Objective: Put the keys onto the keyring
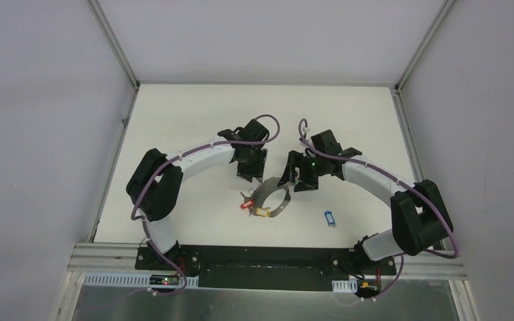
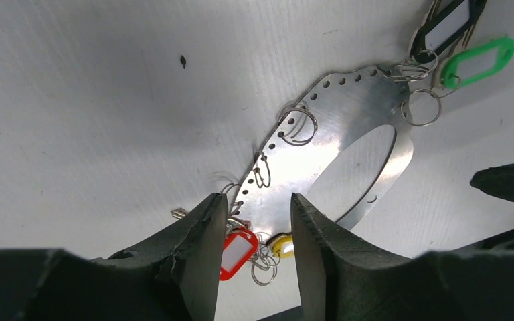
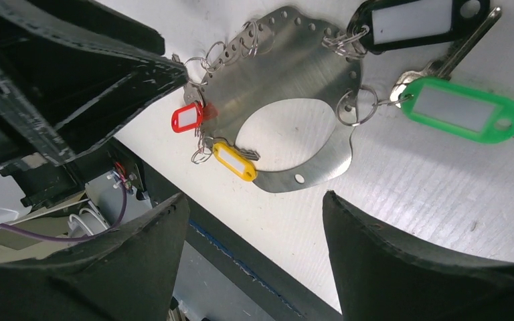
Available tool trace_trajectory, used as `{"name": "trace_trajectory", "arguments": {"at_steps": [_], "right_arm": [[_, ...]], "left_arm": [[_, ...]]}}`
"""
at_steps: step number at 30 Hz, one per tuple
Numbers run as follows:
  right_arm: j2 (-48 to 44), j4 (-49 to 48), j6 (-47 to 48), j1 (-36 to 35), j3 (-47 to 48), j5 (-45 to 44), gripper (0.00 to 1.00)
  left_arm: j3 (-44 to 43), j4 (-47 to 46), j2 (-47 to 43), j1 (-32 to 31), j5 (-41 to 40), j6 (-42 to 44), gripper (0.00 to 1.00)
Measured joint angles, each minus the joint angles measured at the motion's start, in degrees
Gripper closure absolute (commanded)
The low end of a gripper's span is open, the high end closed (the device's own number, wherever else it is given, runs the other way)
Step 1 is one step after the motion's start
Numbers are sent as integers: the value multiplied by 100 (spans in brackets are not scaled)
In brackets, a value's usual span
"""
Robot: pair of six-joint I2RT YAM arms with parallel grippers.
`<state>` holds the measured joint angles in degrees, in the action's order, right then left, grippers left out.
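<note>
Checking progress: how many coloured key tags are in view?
5. The black tag and green tag by one end of the keyring; red tag and yellow tag by the other; blue tag alone on the table, toward the right arm. Arms may hide more.

Silver keyring (image 3: 288, 67), grn tag (image 3: 462, 110), red tag (image 3: 187, 118)

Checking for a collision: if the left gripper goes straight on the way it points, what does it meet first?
Probably the perforated rim of the keyring, seen between its jaws near the red tag; depth unclear.
</note>
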<state>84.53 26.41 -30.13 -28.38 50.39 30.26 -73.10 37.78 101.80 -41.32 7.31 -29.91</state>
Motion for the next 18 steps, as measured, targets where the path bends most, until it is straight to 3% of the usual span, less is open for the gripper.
{"name": "trace_trajectory", "arguments": {"at_steps": [11,18], "right_arm": [[-127,48,0,0,-59,7,25],[-144,85,0,0,-59,9,25]], "left_arm": [[-295,96,503,-188,-133,234,71],[-295,186,579,-223,-310,278,68]]}}
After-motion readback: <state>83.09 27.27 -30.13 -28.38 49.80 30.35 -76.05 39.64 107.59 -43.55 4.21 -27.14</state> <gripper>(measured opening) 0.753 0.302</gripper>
